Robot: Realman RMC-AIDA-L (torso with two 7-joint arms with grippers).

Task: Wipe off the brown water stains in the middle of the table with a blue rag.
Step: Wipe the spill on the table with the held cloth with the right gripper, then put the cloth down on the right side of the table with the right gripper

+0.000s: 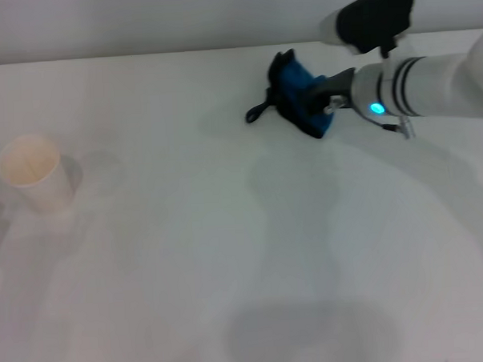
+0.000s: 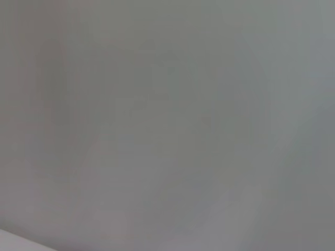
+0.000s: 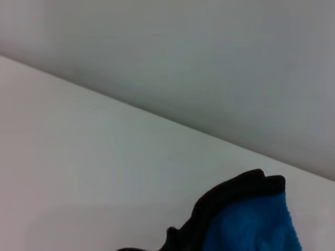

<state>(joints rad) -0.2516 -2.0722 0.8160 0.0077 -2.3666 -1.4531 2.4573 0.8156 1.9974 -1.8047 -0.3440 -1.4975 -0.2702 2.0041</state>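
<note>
The blue rag (image 1: 295, 89) is bunched up in my right gripper (image 1: 316, 100), which is shut on it over the far right part of the white table (image 1: 149, 273). Its black loop (image 1: 257, 113) hangs down on the left side. The right wrist view shows the rag's blue cloth and black trim (image 3: 251, 222) over the table (image 3: 78, 172). I see no clear tan stain; the middle of the table shows only faint grey patches (image 1: 295, 219). The left gripper is out of view, and its wrist view shows only a plain grey surface.
A white paper cup (image 1: 34, 170) stands upright at the left of the table. The table's far edge (image 1: 140, 55) meets a pale wall behind.
</note>
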